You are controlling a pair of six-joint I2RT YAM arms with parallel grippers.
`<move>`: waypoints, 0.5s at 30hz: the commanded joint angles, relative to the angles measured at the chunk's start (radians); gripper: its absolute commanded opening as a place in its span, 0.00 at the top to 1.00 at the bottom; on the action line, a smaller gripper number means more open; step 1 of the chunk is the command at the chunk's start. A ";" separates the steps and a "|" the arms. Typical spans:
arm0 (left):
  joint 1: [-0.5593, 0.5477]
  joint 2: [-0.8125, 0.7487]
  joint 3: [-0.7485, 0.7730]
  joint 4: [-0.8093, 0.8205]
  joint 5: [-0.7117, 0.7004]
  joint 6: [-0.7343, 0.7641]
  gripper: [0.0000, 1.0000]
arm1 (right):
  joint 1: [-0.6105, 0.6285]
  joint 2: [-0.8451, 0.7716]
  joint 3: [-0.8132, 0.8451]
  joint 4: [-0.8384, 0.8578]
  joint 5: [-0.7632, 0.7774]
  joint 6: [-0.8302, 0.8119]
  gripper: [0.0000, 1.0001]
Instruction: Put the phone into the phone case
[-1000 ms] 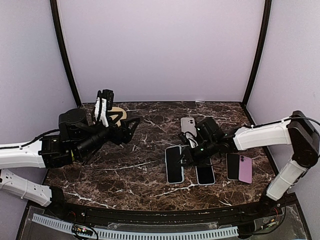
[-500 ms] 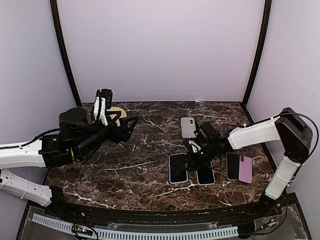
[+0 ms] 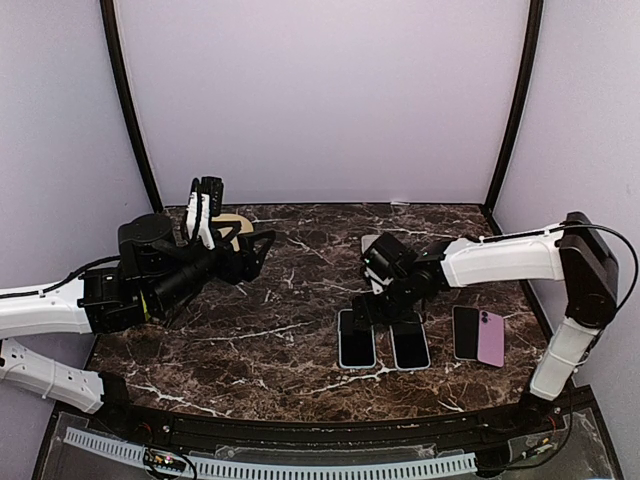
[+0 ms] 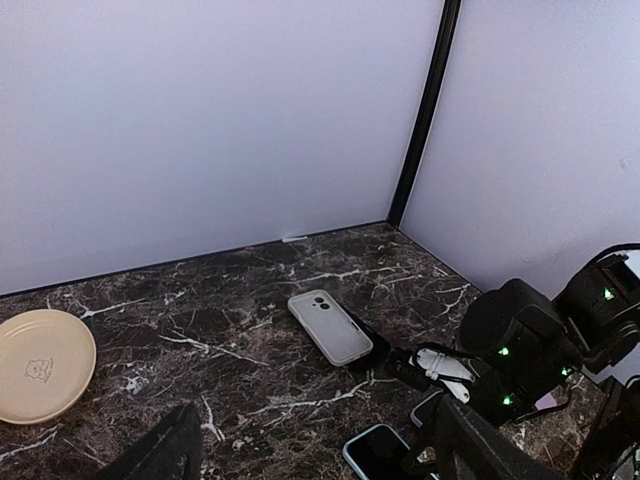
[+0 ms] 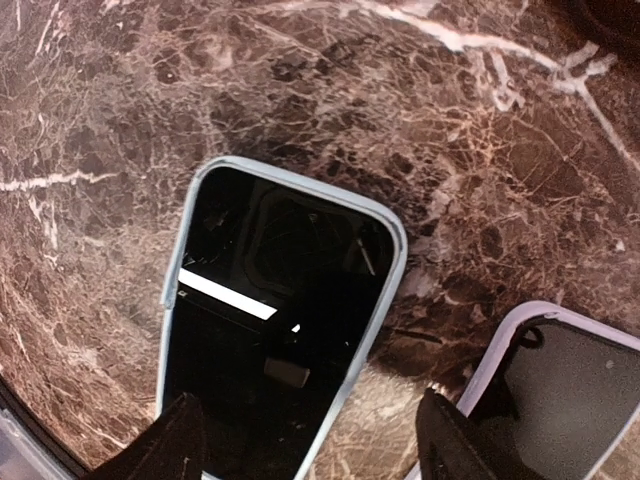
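Phone and second phone lie flat side by side on table; right claw, left claw both released.

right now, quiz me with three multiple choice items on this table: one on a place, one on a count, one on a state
1. Where does the round beige plate sit on the dark marble table?
A back left
B front right
C dead centre

2. How many flat phone-shaped slabs lie in the near row?
A two
B four
C six

3. The right claw is:
A shut on a phone
B open and empty
C out of view

Answers:
1 A, it lies far back on the left side.
2 B, two dark-screened phones side by side, then a black slab and a pink phone.
3 B, its fingers stand wide apart with nothing gripped.
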 commanded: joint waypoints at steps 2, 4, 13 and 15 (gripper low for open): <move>0.010 0.003 0.015 -0.015 0.021 -0.010 0.18 | 0.089 0.094 0.181 -0.187 0.304 0.121 0.22; 0.011 0.002 0.015 -0.018 0.025 -0.011 0.18 | 0.113 0.147 0.241 -0.221 0.334 0.141 0.03; 0.015 -0.022 -0.005 -0.029 0.021 -0.016 0.18 | 0.145 0.269 0.338 -0.268 0.373 0.190 0.02; 0.016 -0.028 -0.009 -0.029 0.018 -0.016 0.18 | 0.147 0.260 0.309 -0.247 0.360 0.195 0.04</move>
